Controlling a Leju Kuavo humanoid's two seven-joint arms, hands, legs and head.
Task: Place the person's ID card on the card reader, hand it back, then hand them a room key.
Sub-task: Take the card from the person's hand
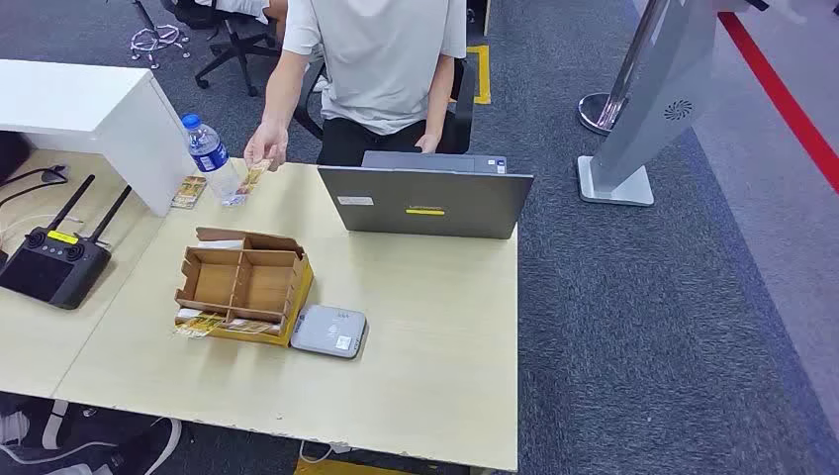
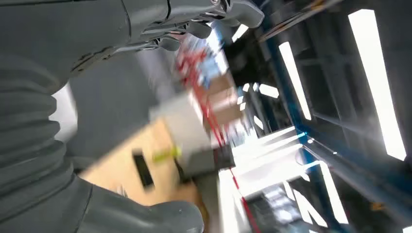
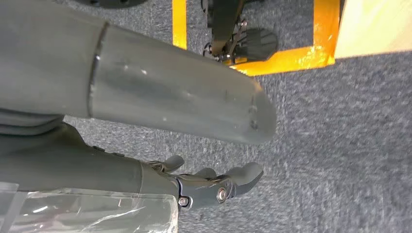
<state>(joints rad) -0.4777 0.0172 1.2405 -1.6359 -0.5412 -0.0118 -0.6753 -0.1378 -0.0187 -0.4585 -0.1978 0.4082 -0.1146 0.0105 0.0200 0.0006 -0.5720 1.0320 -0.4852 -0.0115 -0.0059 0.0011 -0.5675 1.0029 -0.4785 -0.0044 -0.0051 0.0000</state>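
**Person holds a card out over the desk; robot's hands hold nothing**

A person in a pale grey T-shirt [image 1: 381, 59] sits on the far side of a light wooden table [image 1: 435, 336], behind an open grey laptop [image 1: 427, 201]. One of the person's hands [image 1: 265, 148] reaches forward over the table's far edge and pinches a small yellowish ID card [image 1: 253, 177], which is tilted and sits just beside a clear water bottle [image 1: 212, 158] with a blue cap.

Nearer the middle of the table is an open cardboard box [image 1: 244, 284] split into compartments, with yellow sides. Touching its right-hand side lies the flat grey card reader [image 1: 328, 331], with nothing on top of it. A few small yellowish cards [image 1: 201, 324] lie at the box's near left corner. A similar card [image 1: 188, 191] lies on the table near the bottle. On the adjoining table to the left rests a black remote controller [image 1: 51, 265] with two antennas.

The left hand [image 2: 204, 24] appears in its blurred wrist view, fingers loosely curled, nothing in them. The right hand [image 3: 214, 187] hangs over grey carpet [image 3: 340, 145], fingers relaxed and apart, empty, with clear plastic wrap [image 3: 87, 213] near its wrist.
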